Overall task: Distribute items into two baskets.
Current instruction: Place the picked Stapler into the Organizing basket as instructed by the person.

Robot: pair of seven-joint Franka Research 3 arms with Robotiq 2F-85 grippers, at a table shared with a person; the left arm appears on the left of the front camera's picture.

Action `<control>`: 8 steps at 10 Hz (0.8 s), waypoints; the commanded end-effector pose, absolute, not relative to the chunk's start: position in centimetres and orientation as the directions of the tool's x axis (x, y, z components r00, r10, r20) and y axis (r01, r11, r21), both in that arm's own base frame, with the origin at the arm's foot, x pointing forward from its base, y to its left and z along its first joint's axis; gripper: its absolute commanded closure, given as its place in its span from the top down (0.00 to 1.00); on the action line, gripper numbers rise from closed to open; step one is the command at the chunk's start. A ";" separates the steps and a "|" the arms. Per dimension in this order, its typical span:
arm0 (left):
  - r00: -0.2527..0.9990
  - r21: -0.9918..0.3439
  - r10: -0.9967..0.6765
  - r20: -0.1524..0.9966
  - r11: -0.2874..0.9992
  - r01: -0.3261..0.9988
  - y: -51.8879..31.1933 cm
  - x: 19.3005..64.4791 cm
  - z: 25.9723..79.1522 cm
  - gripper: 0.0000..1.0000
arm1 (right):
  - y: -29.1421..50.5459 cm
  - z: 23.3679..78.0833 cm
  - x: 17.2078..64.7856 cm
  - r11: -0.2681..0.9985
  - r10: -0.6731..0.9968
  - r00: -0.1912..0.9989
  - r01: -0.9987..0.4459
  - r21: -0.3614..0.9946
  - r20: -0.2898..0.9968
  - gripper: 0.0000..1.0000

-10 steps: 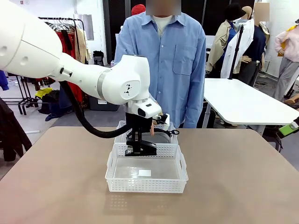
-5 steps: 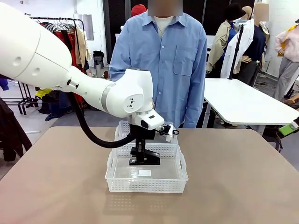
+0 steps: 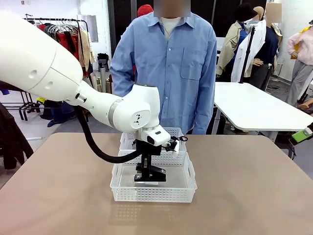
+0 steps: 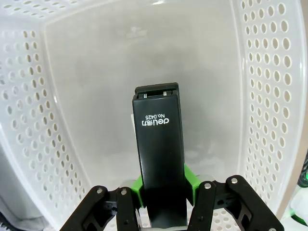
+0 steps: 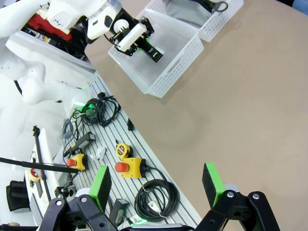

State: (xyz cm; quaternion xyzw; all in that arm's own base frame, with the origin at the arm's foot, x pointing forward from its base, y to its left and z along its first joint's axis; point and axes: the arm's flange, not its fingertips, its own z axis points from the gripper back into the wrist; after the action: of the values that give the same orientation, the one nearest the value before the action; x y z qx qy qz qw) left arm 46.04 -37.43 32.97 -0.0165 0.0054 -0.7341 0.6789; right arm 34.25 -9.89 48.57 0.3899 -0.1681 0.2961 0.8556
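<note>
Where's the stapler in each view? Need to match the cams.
Front: stapler low centre, held by the left gripper inside the near basket.
Left wrist: stapler centre, between the green pads, above the basket floor.
Right wrist: stapler top, left of centre, small, over the same basket.
Shared landmark: near basket.

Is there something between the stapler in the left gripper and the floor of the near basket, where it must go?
Only a small white card. The left gripper holds the stapler inside the near basket, and the left wrist view shows the card's edge peeking out from under the stapler. The grey bag lies in the far basket.
</note>
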 end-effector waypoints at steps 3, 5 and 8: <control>-0.117 -0.048 -0.993 0.003 -0.117 0.992 -37.7 46.2 33.0 0.00 | -9.9 48.7 34.2 0.514 0.374 0.763 -0.644 0.567 0.527 1.00; -0.126 -0.048 -0.992 -0.001 -0.126 0.991 -37.8 46.2 33.1 0.00 | -9.9 48.7 34.2 0.514 0.374 0.763 -0.644 0.567 0.527 1.00; -0.131 -0.048 -0.991 -0.007 -0.130 0.990 -37.8 46.1 33.1 0.50 | -9.9 48.7 34.2 0.514 0.374 0.763 -0.644 0.567 0.527 1.00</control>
State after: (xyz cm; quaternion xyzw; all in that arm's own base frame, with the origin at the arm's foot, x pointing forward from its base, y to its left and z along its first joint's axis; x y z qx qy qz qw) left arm 45.87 -38.11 32.78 -0.0209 0.0182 -0.7405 0.6715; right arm 34.25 -9.89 48.57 0.3899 -0.1681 0.2961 0.8556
